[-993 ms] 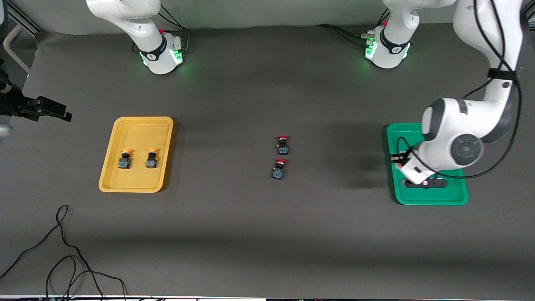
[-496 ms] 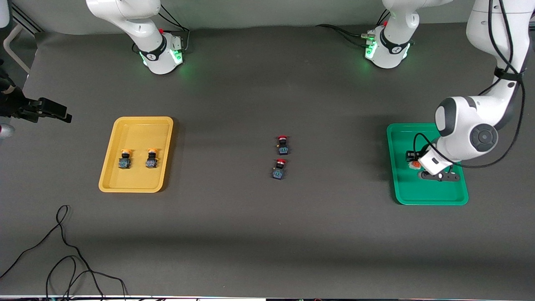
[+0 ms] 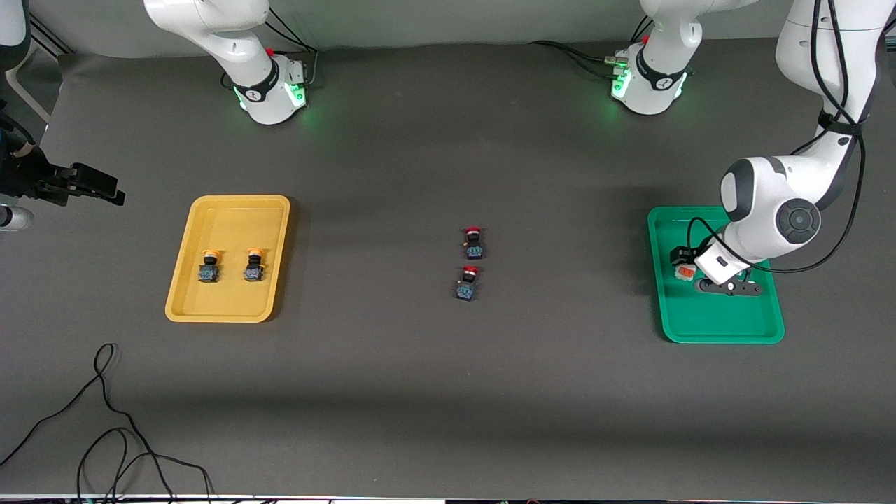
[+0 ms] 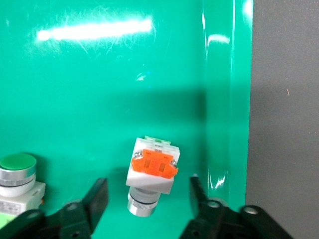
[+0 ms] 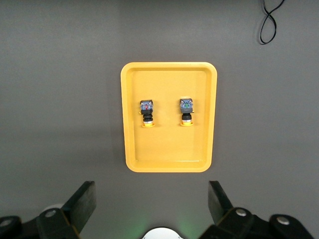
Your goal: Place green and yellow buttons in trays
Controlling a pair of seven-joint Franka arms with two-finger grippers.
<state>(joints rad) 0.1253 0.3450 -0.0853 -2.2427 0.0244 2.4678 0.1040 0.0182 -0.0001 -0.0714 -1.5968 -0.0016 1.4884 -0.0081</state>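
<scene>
Glossy green tray (image 4: 99, 64), lower right of the front view, holds a white-bodied, orange-backed button (image 4: 151, 172) between the left gripper (image 4: 148, 199)'s parted fingers, unheld. No writing legible. The right gripper (image 5: 149, 204) waits wide open, empty, over the yellow tray (image 5: 169, 74).

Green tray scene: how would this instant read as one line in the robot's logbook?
left gripper: open over green tray | white-grey button: lying in tray between fingers | second green-capped button: beside it | yellow tray: two yellow buttons | right gripper: open, waiting

Dark grey matte table (image 3: 420, 392) carries: yellow rectangular plastic tray (image 3: 180, 297) toward right arm's end, green rectangular plastic tray (image 3: 721, 329) toward left arm's end, 2 red-capped black-blue switches (image 3: 474, 243) between them mid-table, loose black cable (image 3: 105, 420) near front edge.
</scene>
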